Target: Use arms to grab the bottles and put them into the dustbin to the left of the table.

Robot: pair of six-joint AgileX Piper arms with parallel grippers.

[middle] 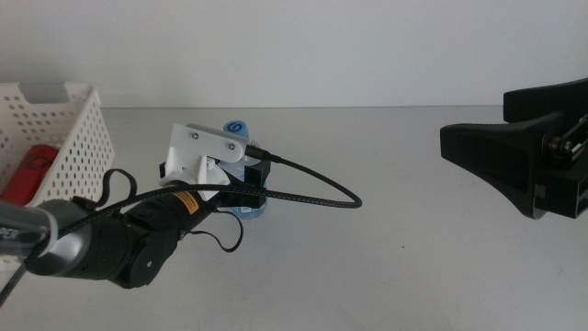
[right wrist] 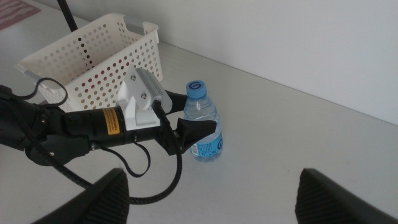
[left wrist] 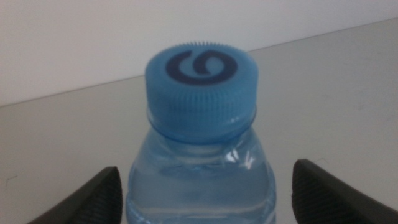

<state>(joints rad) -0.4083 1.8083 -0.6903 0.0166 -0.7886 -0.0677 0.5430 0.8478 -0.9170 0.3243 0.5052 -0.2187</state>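
the small clear water bottle [middle: 246,175] stands upright on the light-grey table [middle: 386,239], just to the right of the white perforated dustbin [middle: 64,138]. its blue cap [left wrist: 201,87], marked with a dark swirl, fills the middle of the left wrist view, and the clear shoulder below it sits between the two dark jaws, which stand apart on either side with open space between each jaw and the plastic. the left gripper [right wrist: 189,129] reaches in from the left side of the table, its white housing and thick black cable [middle: 312,188] trailing over the tabletop; seen from the right wrist camera its black jaws lie around the bottle's body near the blue label, spread and not pressed shut on it. inside the dustbin a red soda can [middle: 32,170] lies against the near wall. the right gripper [middle: 514,152] waits well off at the right edge of the table, its own jaws wide apart and holding nothing.
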